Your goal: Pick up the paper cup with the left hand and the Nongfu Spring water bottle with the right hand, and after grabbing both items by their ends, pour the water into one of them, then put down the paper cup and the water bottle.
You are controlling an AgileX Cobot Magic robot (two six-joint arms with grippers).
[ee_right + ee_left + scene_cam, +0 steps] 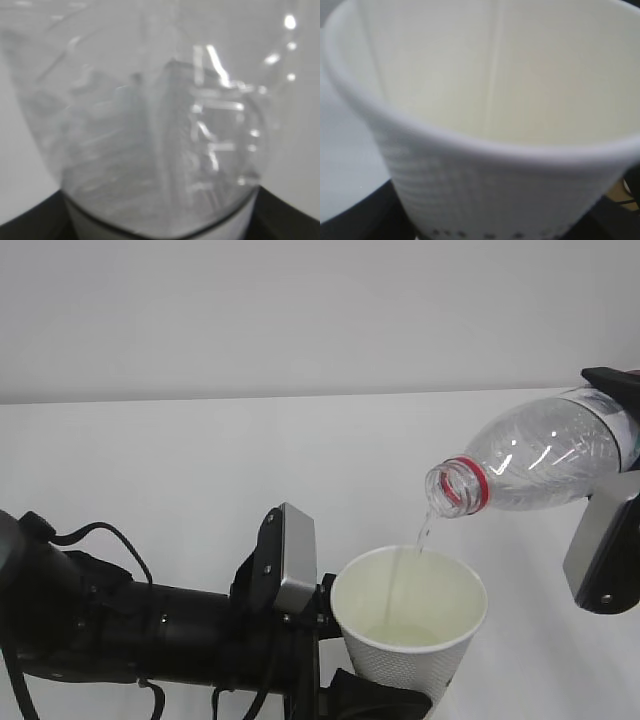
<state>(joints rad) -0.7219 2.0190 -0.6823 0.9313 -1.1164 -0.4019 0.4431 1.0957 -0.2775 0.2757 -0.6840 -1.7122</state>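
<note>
Nongfu Spring water bottle (540, 455): lying near-horizontal, mouth dipped left — directly above the cup's rim.
Right hand (612, 480): clamped on the bottle's base end.
Left hand (330, 640): grasping the paper cup (410, 625) low down, upright.
Water (424, 530): thin stream falling into cup.

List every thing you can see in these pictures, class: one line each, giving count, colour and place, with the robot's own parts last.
paper cup: one, white, low in the middle, held off the table, mouth up.
water bottle: one, clear with a red neck ring, upper right, tipped with its open mouth over the cup.
water: one thin clear stream, falling from bottle mouth into the cup; a little pooled inside.
table: one, white, beneath everything.
left gripper: one, black with a silver plate, lower left, closed on the cup.
right gripper: one, black and grey, right edge, closed on the bottle's far end.
</note>
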